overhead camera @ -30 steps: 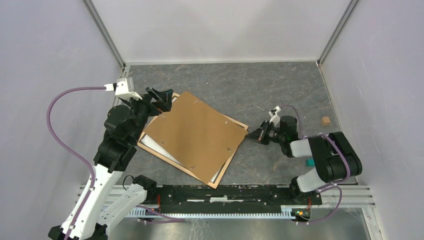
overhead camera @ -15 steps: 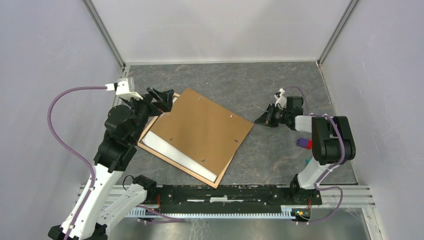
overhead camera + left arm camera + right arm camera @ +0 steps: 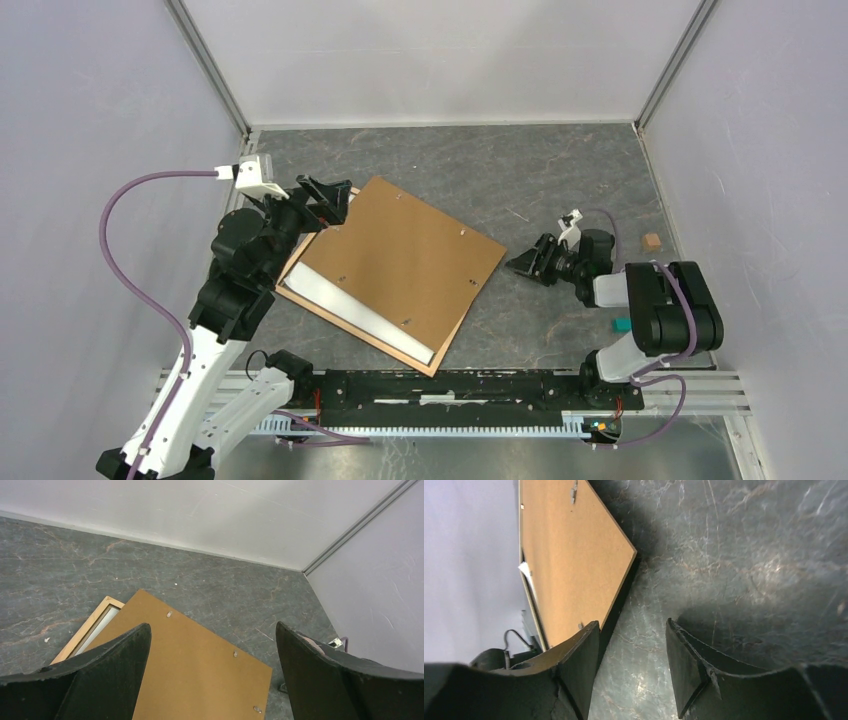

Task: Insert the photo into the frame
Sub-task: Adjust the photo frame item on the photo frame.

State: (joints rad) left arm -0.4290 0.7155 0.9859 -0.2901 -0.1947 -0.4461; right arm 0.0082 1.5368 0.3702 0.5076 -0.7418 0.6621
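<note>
The frame lies back side up on the left half of the table, its tan rails showing along the near-left edge. A brown backing board lies askew on top of it. A white strip of the photo shows between board and rail; the rest is hidden. My left gripper hangs open above the frame's far-left corner, holding nothing. My right gripper is open and low, just off the board's right corner, with only bare table between its fingers.
A small brown block and a teal object lie at the right beside the right arm. Grey walls close in the table on three sides. The arm rail runs along the near edge.
The right gripper was shut at the board's right corner and swung it further back. It has since opened and drawn back. The left arm has barely moved.
</note>
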